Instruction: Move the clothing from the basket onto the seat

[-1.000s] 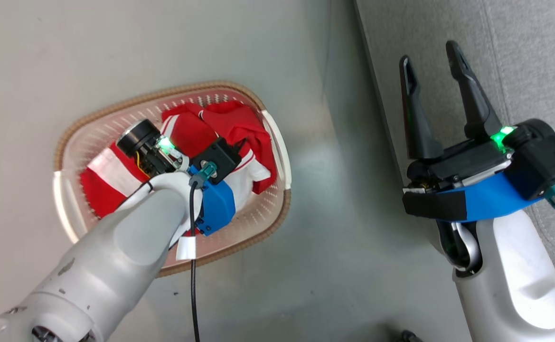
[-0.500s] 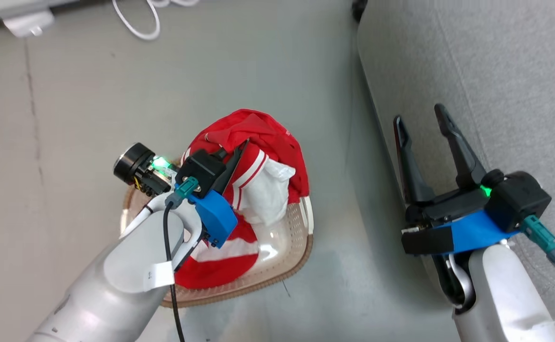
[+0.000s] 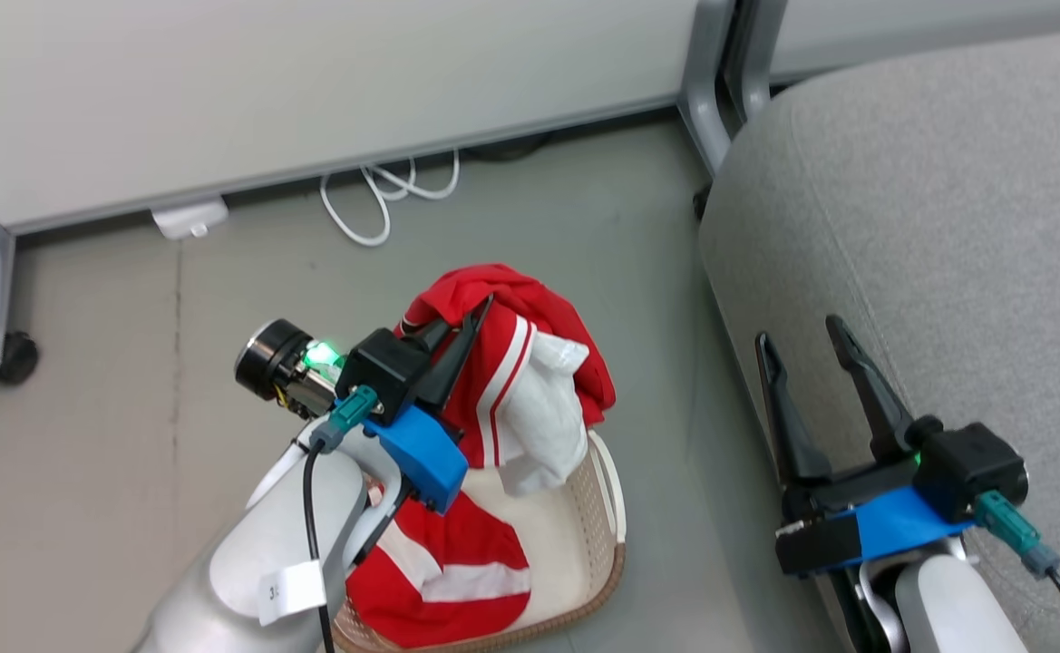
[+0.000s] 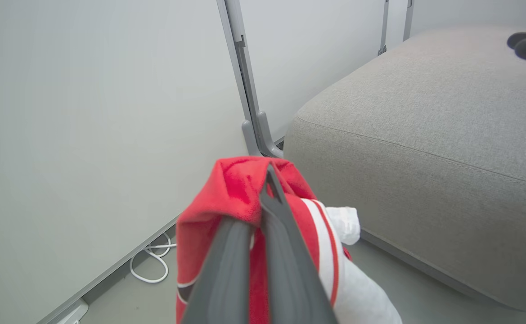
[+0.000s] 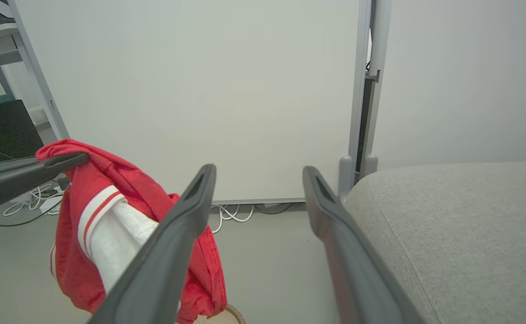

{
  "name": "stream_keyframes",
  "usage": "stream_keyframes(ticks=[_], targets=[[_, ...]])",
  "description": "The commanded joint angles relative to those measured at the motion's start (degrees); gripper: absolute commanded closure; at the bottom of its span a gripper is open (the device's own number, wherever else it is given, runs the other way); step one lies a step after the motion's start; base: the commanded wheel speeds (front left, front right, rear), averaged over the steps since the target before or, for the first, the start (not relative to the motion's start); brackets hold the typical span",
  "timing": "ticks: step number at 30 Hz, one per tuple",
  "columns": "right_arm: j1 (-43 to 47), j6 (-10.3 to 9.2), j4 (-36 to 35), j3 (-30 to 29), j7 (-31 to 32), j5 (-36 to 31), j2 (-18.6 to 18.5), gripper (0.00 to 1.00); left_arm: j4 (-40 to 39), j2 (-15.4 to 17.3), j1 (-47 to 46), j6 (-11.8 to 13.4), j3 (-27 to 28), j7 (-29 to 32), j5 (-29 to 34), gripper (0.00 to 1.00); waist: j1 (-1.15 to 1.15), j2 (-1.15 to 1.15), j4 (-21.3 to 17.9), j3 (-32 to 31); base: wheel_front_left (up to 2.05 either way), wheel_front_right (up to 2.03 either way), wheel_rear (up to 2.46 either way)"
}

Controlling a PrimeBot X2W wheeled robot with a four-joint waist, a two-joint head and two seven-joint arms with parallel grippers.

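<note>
— Since a second ago our left hand (image 3: pixel 466 317) has come up out of the basket (image 3: pixel 608 508) with one red garment (image 3: pixel 530 372). Our head camera has swung up too, so we now see the wall.

— How do we hold it?

— Our two dark fingers are pinched together on a fold at the top. The red cloth, with white stripes and a white panel, hangs from them over the basket's far end. We cannot tell whether its lowest hem touches the rim.

— And the rest of the clothing?

— We see a second red garment (image 3: pixel 457 567) with white bands lying inside the basket, partly behind our left forearm (image 3: pixel 257 562).

— Our right hand (image 3: pixel 798 331)?

— We carry nothing in it. Its fingers stand spread apart, hovering at the near edge of the seat (image 3: pixel 928 227).

— Where does the seat lie?

— To our right of the basket, with a strip of floor (image 3: pixel 131 390) between them. It is a broad light-grey fabric cushion with rounded edges, and our left wrist view shows a seam running along its side.

— And the room around us?

— The floor is smooth and grey, with one thin line across it. Behind the basket we face a pale wall panel (image 3: pixel 312 82) on grey metal posts (image 3: pixel 706 91). A caster (image 3: pixel 11 358) sits at far left, and a white cable (image 3: pixel 384 195) loops at the panel's foot.
</note>
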Motion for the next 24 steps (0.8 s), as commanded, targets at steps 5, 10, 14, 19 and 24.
stream_keyframes(ticks=[5,10,14,19,24], targets=[[4.3,0.01,0.7,-0.5,-0.2,0.2,-0.1,0.0,-2.1,-0.5,4.0,-0.5,1.7,-0.3,0.9,1.0,0.02,0.0,2.0,-6.8,0.0,0.0,0.0],[6.2,0.01,0.8,-0.5,-0.2,0.3,-0.1,0.0,-3.3,-0.4,5.6,-0.7,2.2,-0.3,0.9,1.0,0.02,0.0,2.7,-8.9,0.0,0.0,0.0],[7.3,0.01,0.7,-0.2,-0.2,0.5,-0.1,0.0,-4.6,-0.1,6.5,-0.5,2.5,-0.3,1.1,1.0,0.02,0.0,3.1,-9.9,0.0,0.0,0.0],[7.6,0.01,0.4,0.0,-0.2,0.8,-0.1,0.0,-5.8,0.0,7.1,-0.6,2.5,-0.3,1.3,1.0,0.02,0.0,3.5,-10.4,0.0,0.0,0.0],[5.9,0.01,-0.2,1.2,-0.2,-0.1,-0.1,0.0,-6.5,-0.1,6.8,-0.6,2.2,-0.3,1.7,1.0,0.02,0.0,3.8,-9.9,0.0,0.0,0.0]])
